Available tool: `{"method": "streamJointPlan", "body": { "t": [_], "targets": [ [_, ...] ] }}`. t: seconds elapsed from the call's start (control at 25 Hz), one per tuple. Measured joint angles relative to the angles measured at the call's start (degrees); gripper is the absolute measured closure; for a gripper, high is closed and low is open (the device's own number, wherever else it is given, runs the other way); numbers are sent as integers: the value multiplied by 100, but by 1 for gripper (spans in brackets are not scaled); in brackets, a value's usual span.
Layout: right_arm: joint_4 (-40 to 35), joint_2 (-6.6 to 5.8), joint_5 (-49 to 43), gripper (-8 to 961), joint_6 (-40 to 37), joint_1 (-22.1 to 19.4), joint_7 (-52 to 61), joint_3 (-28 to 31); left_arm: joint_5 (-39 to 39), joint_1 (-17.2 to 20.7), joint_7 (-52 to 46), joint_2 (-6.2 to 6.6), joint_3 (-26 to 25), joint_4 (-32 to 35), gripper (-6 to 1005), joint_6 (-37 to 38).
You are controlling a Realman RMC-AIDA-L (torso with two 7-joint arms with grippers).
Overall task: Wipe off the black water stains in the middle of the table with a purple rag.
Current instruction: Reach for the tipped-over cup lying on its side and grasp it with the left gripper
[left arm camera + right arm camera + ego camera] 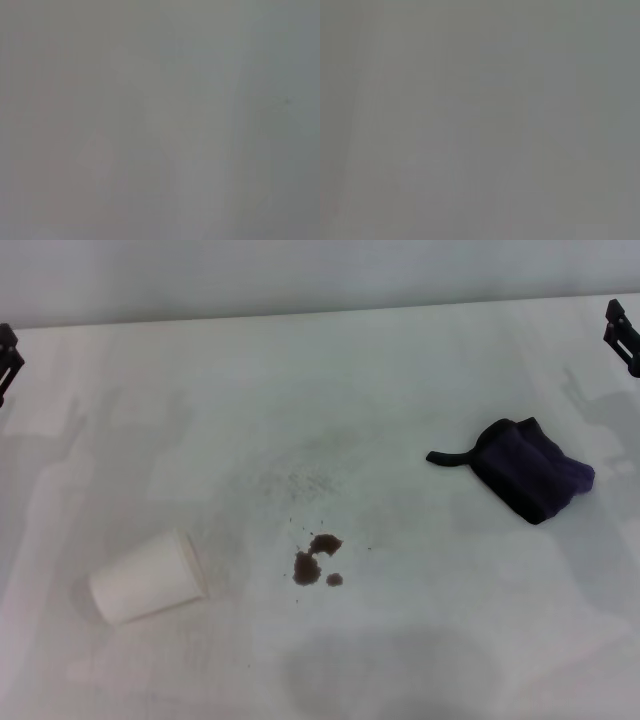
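Observation:
The black water stains (pixel 316 560) are a few small dark brown blotches with tiny specks, in the middle of the white table (pixel 330 390). The purple rag (pixel 532 472) lies bunched to the right of them, its thin black tail pointing left. My left gripper (pixel 8 358) shows only as a black part at the far left edge. My right gripper (pixel 624 332) shows only as a black part at the far right edge, above and right of the rag. Both are well away from the rag and the stains. Both wrist views show only blank grey.
A white paper cup (pixel 148 577) lies on its side to the left of the stains. The table's far edge meets a pale wall at the top of the head view.

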Motion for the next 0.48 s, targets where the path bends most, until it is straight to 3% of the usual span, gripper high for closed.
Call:
{"method": "streamJointPlan", "body": {
  "t": [0.48],
  "targets": [
    [-6,-4,7,107,-12,7,3,13,-9,-45,0,0,0,1,116,141]
  ]
}}
